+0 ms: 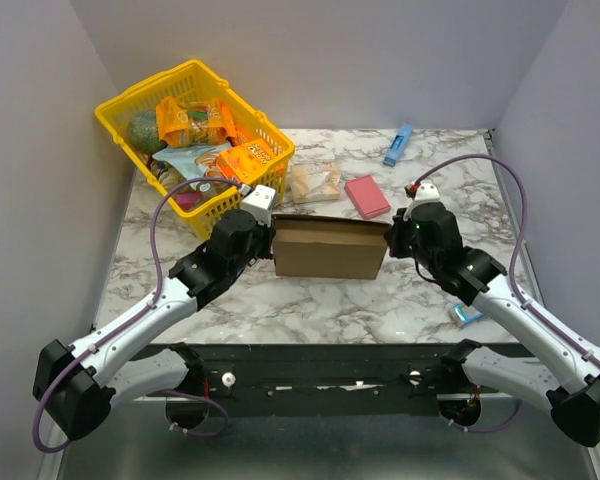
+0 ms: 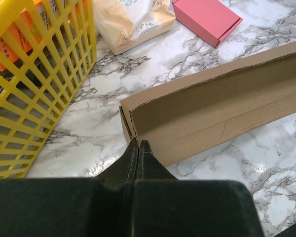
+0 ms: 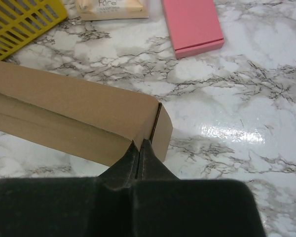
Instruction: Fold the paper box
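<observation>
The paper box [image 1: 330, 250] is held up above the middle of the marble desk [image 1: 310, 310], its brown cardboard walls standing up, and the two arms are reaching in to it from either side. The left tool [image 2: 139, 144] is pressing its fingers fully together, with the tips meeting the box's left end corner. The right tool [image 3: 139, 144] is doing the same at the right end, fingers closed tight and tips touching the top edge of the wall by the corner. Both are pinching the cardboard. Behind the box, a yellow basket [image 1: 195, 140] full of snack packets is standing at the far left of the desk. A pale packet [image 1: 315, 182] and a flat pink box [image 1: 366, 195] are lying just beyond the cardboard, apart from it.
</observation>
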### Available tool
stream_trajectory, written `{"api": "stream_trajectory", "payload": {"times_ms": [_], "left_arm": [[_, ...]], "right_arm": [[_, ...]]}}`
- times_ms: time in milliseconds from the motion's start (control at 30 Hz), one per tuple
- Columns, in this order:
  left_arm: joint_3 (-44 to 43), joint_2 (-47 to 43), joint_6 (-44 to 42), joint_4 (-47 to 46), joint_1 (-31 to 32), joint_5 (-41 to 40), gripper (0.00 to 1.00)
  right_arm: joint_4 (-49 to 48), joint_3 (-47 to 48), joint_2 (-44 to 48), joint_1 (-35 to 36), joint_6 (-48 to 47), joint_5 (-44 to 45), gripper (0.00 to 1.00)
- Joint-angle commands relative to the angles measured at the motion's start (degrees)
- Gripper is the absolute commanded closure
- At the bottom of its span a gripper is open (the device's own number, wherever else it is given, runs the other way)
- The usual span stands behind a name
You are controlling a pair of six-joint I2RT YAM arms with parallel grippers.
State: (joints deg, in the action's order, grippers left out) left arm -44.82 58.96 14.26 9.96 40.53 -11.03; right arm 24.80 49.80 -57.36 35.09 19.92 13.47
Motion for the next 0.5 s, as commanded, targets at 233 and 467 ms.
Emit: {"api": "stream_trajectory", "payload": {"times_ms": [233, 467], "left_arm": [[3.33, 3.79, -1.17, 6.30, 2.36, 7.07, 1.00], [3.25, 3.88, -1.43, 6.39, 2.44, 6.98, 1.00]], "right_arm": [[24.57, 10.57, 1.63, 2.09, 6.44, -4.94, 0.31], [30.39, 20.85, 4.46, 2.09, 8.29, -3.55, 0.27]]}}
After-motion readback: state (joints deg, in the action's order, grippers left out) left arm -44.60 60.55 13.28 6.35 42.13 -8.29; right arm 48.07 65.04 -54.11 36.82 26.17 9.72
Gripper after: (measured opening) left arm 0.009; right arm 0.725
